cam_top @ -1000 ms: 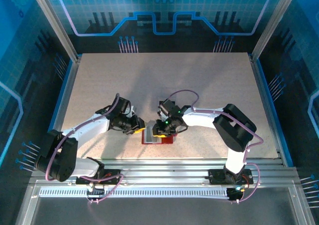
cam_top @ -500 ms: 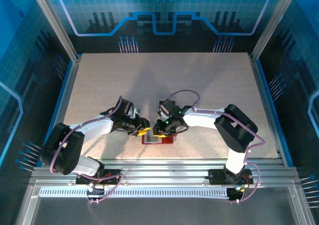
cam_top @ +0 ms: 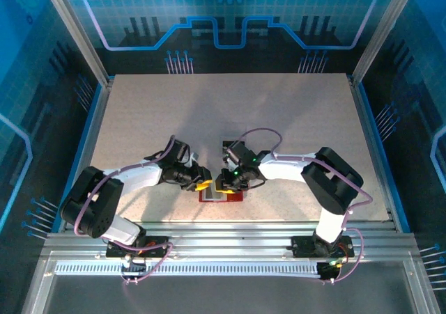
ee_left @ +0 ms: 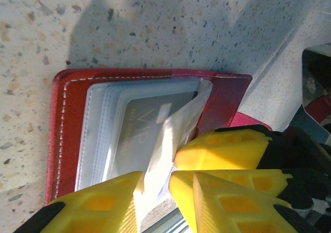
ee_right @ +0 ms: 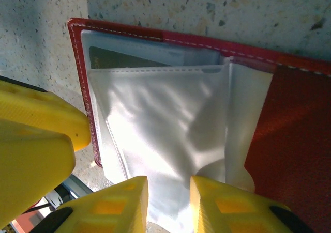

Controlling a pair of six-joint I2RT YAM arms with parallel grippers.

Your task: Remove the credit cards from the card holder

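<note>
The card holder [cam_top: 227, 197] lies open and flat near the table's front edge; its red border [ee_left: 71, 119] frames pale plastic pockets. A grey card [ee_left: 135, 136] sits in a pocket, and a dark card [ee_right: 133, 60] shows under the top sleeve. My left gripper [cam_top: 203, 184] is low over the holder's left side, jaws narrowly open [ee_left: 155, 180], with a lifted pale sleeve flap [ee_left: 173, 135] running between them. My right gripper [cam_top: 221, 184] stands close beside it, jaws slightly open [ee_right: 169, 186], tips down on the rumpled sleeve [ee_right: 160, 124]. The two grippers' fingers nearly touch.
A metal rail [cam_top: 223, 232] runs along the table's near edge just in front of the holder. The speckled tabletop [cam_top: 279, 119] stretches behind and to both sides. Framed walls [cam_top: 97, 112] bound the workspace.
My left gripper has slid right and slightly nearer, onto the holder's left edge, its forearm lowering. The right gripper and the holder have hardly moved.
</note>
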